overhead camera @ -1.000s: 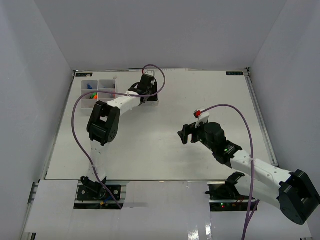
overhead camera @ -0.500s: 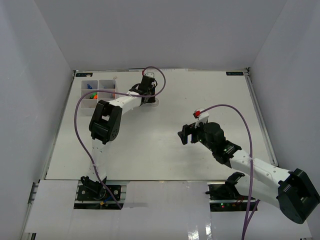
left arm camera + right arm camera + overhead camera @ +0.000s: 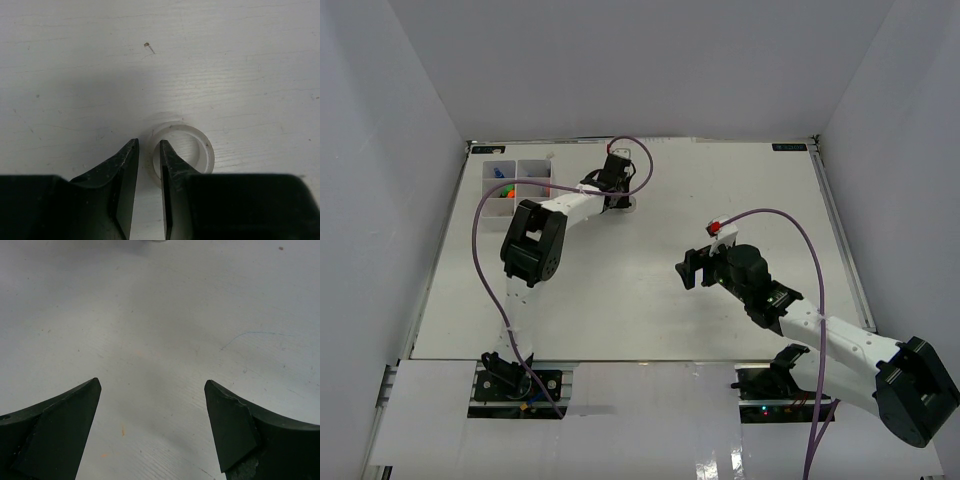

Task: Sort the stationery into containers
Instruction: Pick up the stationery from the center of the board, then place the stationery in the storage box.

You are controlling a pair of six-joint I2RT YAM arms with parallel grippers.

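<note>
The translucent white tape ring (image 3: pixel 206 150) lies flat on the table. My left gripper (image 3: pixel 146 142) stands over it with one finger inside the ring and one outside. The jaws are closed down to a narrow slit on the ring's near-left wall. In the top view this gripper (image 3: pixel 618 198) is right of the organiser tray (image 3: pixel 516 162), and the ring (image 3: pixel 632 203) shows as a pale spot beside it. The tray holds a blue item (image 3: pixel 498 173) and orange and green items (image 3: pixel 507 190). My right gripper (image 3: pixel 152 382) is open and empty over bare table, mid-right in the top view (image 3: pixel 690 268).
White walls enclose the table on the left, back and right. A small brown speck (image 3: pixel 146 44) lies on the table beyond the ring. The left arm's purple cable (image 3: pixel 475 230) loops over the table's left side.
The left arm's elbow has shifted slightly to the right and its wrist has settled over the tape ring. The right arm has not moved.
</note>
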